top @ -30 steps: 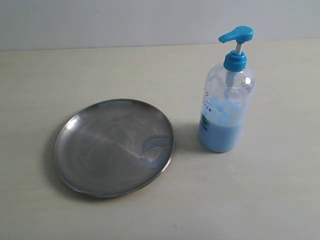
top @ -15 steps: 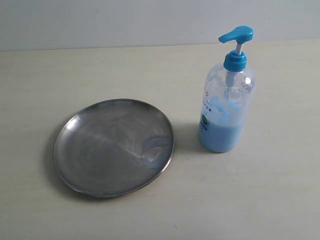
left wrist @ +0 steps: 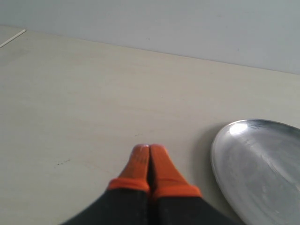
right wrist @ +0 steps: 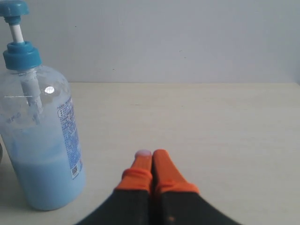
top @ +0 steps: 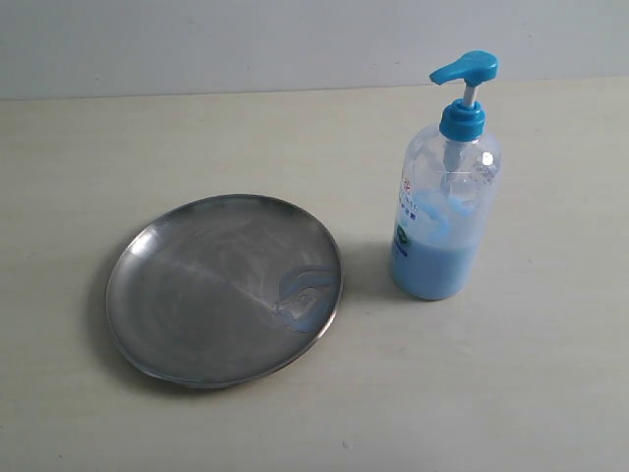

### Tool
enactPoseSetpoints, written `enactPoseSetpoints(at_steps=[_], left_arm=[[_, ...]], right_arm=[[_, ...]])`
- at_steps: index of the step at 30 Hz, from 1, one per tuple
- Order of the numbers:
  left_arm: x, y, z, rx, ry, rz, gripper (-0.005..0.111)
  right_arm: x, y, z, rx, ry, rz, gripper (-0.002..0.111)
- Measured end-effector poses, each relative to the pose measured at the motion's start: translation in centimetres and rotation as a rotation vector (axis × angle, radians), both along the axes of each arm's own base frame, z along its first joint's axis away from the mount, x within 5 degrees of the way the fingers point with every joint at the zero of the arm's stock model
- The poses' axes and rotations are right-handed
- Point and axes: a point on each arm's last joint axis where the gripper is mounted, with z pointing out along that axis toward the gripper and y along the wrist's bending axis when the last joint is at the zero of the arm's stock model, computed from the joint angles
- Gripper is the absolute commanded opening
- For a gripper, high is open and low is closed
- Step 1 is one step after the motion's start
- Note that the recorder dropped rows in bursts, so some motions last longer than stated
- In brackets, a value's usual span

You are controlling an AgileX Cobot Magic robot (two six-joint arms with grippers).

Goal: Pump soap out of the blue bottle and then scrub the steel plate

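While clamped shut on nothing, well above the table [left wrist: 84, 93]: left gripper [left wrist: 149, 149] beside steel plate [left wrist: 255, 161], right gripper [right wrist: 151, 153] near upright blue bottle [right wrist: 42, 140]; pale soap [top: 300, 300] smeared on plate.

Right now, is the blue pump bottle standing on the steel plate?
No, the blue pump bottle stands upright on the table, beside the steel plate with a gap between them.

Left tool [left wrist: 149, 149] and right tool [right wrist: 151, 154], both fully closed, empty.
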Motion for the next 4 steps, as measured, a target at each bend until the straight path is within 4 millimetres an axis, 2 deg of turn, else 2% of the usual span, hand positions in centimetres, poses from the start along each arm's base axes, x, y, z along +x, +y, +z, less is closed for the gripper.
enactPoseSetpoints(at_steps=[4], left_arm=[[0.0, 0.0, 0.0, 0.0, 0.0, 0.0, 0.0]], right_arm=[[0.0, 0.0, 0.0, 0.0, 0.0, 0.0, 0.0]])
